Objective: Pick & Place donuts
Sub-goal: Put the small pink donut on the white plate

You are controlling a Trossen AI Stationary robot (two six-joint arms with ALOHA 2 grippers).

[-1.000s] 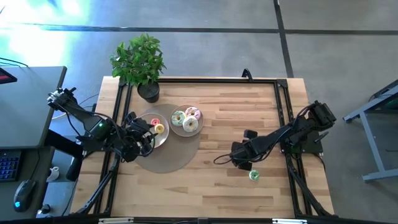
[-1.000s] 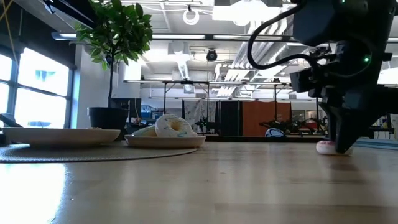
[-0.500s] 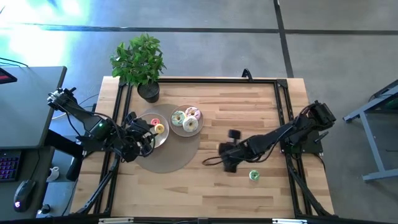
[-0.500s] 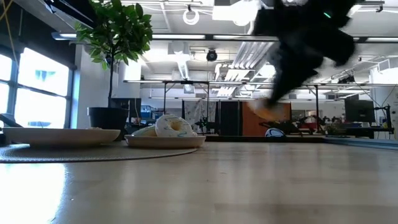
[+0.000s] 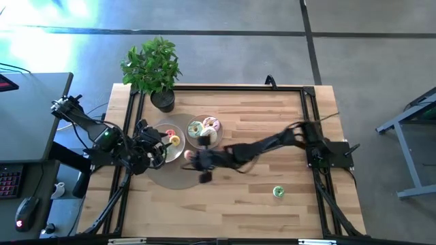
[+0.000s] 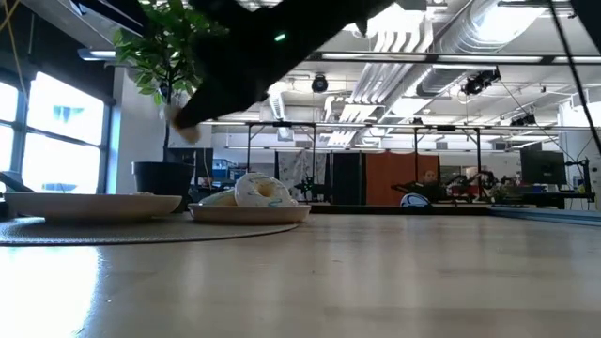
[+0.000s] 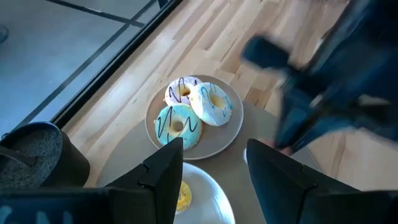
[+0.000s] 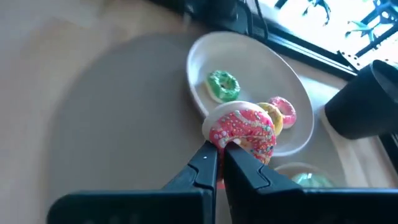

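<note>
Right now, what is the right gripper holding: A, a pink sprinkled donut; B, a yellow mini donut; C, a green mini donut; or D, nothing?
A: in the right wrist view the right gripper is shut on the pink sprinkled donut, above the mat beside the plate holding mini donuts.

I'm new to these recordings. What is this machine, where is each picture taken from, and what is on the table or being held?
Two dark robot arms work at a wooden table. One picture looks straight down, one looks level across the tabletop, and one comes from a camera on each arm's wrist.

On a round grey mat sit two plates, one beige and one white. One plate holds three iced donuts; the other plate holds small ones: a green mini donut, a yellow and a pink. A potted plant stands at the far edge. One green donut lies alone on the wood.

The right tool, stretched across to the mat, pinches a pink sprinkled donut. The left tool hangs open above the plates, holding nothing.
</note>
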